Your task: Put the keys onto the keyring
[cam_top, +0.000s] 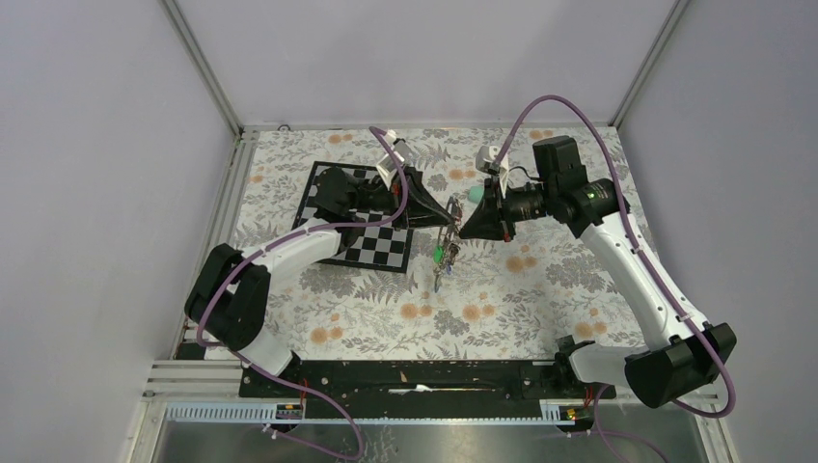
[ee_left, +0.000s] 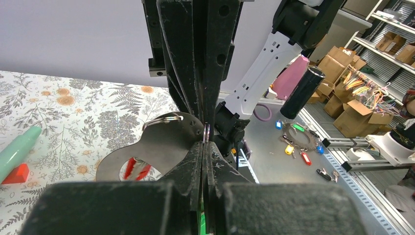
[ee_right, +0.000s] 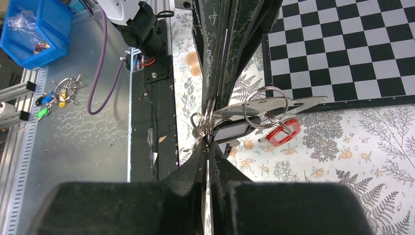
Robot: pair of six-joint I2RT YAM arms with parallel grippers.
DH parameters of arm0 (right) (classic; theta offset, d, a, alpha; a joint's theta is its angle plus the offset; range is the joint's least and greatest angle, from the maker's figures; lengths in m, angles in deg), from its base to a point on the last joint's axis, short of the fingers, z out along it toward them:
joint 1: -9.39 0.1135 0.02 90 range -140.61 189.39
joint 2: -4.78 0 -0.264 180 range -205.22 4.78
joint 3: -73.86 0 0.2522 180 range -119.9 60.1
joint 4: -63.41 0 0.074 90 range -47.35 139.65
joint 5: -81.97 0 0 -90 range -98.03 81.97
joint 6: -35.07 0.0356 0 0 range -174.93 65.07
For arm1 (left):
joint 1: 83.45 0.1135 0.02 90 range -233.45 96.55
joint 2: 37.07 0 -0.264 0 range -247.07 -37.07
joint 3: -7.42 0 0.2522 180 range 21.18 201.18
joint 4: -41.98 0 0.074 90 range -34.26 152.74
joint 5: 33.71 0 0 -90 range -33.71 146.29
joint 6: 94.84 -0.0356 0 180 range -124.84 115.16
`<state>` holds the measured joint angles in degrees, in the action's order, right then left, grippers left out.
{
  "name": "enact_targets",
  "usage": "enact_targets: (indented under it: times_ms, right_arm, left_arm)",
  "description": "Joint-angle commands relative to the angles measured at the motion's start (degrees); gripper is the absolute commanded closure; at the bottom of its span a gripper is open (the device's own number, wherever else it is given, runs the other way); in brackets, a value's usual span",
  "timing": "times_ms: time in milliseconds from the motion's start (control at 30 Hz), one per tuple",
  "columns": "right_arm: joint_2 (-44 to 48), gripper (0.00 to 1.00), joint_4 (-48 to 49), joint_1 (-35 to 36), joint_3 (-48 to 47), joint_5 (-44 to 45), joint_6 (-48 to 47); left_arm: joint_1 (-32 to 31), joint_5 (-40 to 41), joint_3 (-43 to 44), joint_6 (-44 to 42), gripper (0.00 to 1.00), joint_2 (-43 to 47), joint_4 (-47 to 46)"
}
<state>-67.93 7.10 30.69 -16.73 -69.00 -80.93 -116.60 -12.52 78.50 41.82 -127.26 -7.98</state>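
My left gripper and right gripper are both pinched tight on the keyring, held mid-air, with the keys dangling beneath. The right's bite looks thin, I think. Any twist between the arms and the wire slips, dropping the bunch.

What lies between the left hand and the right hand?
The keyring and dangling keys, pinched from both sides by left hand and right hand; seen in the top view and both wrist views.
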Motion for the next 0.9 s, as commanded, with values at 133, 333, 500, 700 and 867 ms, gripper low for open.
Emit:
enact_targets:
  times_ms: [133,333,500,700,867]
  right_arm:
    - [-0.69,1.00,4.78,-0.27,1.19,-3.01,2.65]
    - [-1.24,1.00,6.19,-0.21,1.89,-2.75,3.66]
    - [-1.71,1.00,8.04,-0.14,2.32,-2.66,5.45]
    - [-1.23,0.77,7.75,-0.12,1.20,-1.38,5.63]
    - [0.37,0.59,2.97,-0.27,-2.51,0.94,1.66]
  left_arm:
    - [0.10,2.63,0.05,3.00,1.00,-0.33,-7.49]
    - [0.01,2.77,-0.19,3.70,1.00,-0.26,-8.30]
    - [-0.48,2.55,-0.37,3.80,1.00,-0.16,-8.48]
    - [-0.53,2.80,-0.74,3.63,1.00,-0.20,-8.69]
    - [-0.52,3.12,-1.41,2.89,1.00,0.02,-8.15]
